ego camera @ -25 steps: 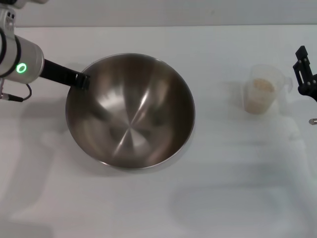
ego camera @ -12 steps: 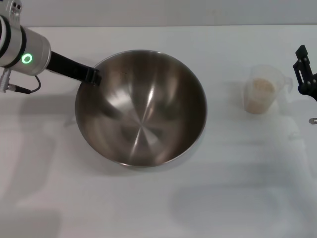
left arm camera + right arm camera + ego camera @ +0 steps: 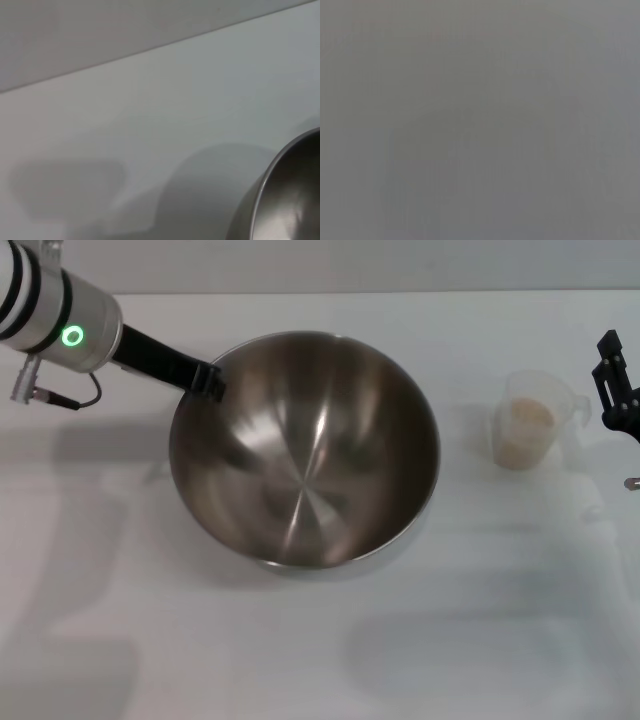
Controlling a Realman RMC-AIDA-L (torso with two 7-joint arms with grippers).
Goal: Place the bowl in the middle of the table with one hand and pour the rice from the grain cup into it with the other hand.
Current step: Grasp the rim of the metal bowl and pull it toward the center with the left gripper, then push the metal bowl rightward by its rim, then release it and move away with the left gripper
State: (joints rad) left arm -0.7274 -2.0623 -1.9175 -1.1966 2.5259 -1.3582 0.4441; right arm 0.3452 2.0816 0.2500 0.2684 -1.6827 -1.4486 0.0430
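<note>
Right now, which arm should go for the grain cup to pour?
Right. The right gripper sits at the table's right edge beside the grain cup, which holds the rice and stands untouched. The left gripper is busy at the bowl rim on the far-left side.

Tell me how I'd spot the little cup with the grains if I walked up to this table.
Start at the big shiny steel bowl on the white table. Look toward the robot's right side, where a black gripper waits at the edge. Just before it stands the grain cup: small, see-through plastic, pale rice inside.
</note>
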